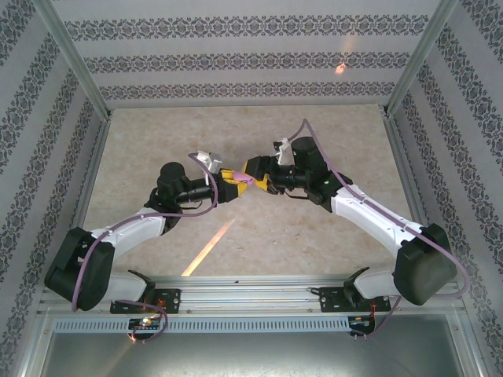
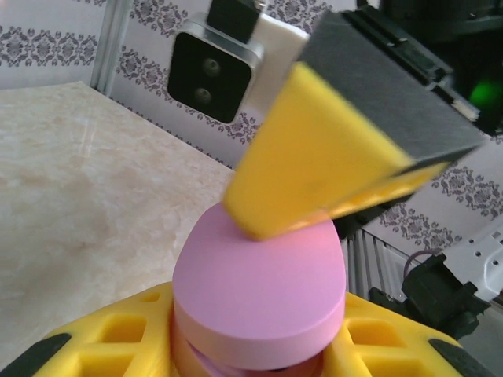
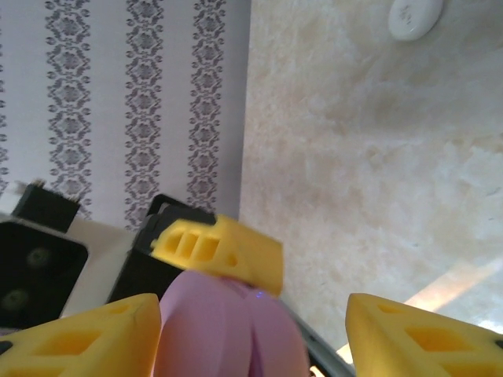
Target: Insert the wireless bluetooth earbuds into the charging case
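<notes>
Meeting tip to tip above the middle of the table (image 1: 236,133). Gripping with the left fingers (image 2: 94,345) the charging case (image 2: 259,275), held aloft, broad lid up, long axis running toward the right arm. Straddling it with the right fingers (image 3: 86,338) spread wide (one tip touching the lid's far edge). Probably nearly closed, going by the seam; no telling whether the earbuds sit inside.

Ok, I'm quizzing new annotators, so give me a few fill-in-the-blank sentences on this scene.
The left end effector holds the pink ___. The right end effector's jaws stand ___. The white disc lies on the ___.
Missing words: case; open; table.
</notes>
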